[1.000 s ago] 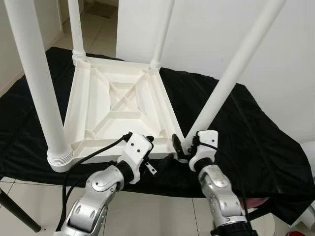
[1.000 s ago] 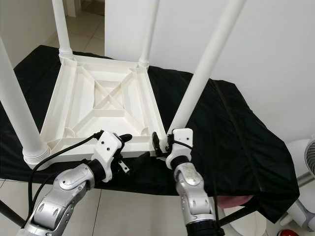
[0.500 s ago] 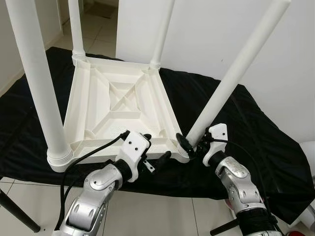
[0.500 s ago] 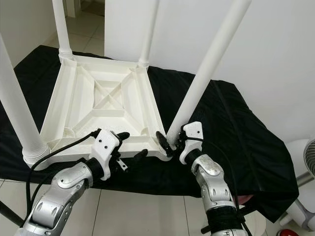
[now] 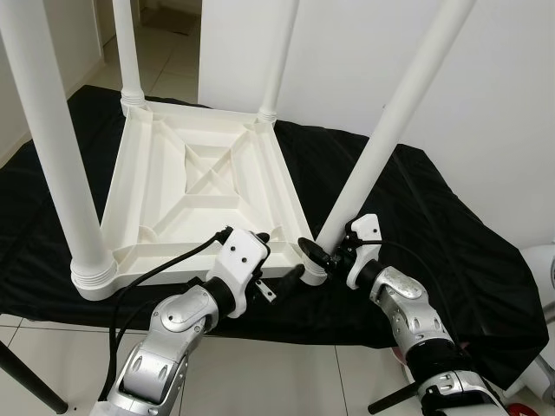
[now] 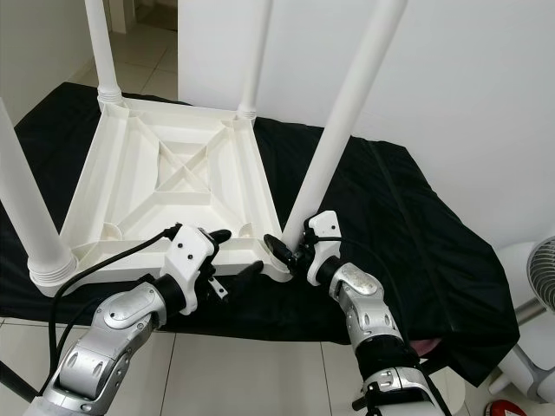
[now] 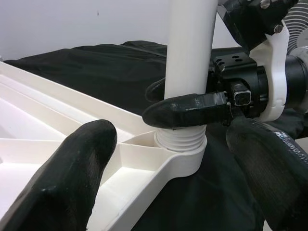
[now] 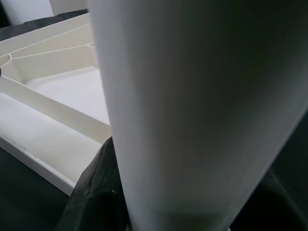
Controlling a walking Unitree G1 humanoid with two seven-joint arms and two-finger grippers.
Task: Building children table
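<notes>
Since a second ago the right gripper [image 5: 323,257] has turned and shifted a little beside the leg, and its fingers [image 7: 185,109] now clasp the base of the tilted white plastic table leg [image 5: 397,113], just above the ribbed threaded collar [image 7: 180,142]. The head camera has also shifted a little, so the whole scene sits differently. The white moulded plastic children's table top [image 5: 204,186] lies upside down on the black cloth-covered bench [image 5: 451,225], its ribbed underside facing up, directly beyond both sets of fingers. The left gripper [image 5: 279,270] hovers just short of the same corner with its fingers spread apart and holding nothing, one finger over the rim of the top and the other outside the corner socket. Between those open fingers, the left wrist view shows the leg's thread still partly exposed above the socket, so this leg appears only part-way screwed in, and it leans outward while the other three white legs [image 5: 54,147] stand straighter in their corners. By this reading, all four legs are in place and the task is close to its end: what is left is turning this last leg until the thread disappears and it stands true, then flipping the table onto its feet.
</notes>
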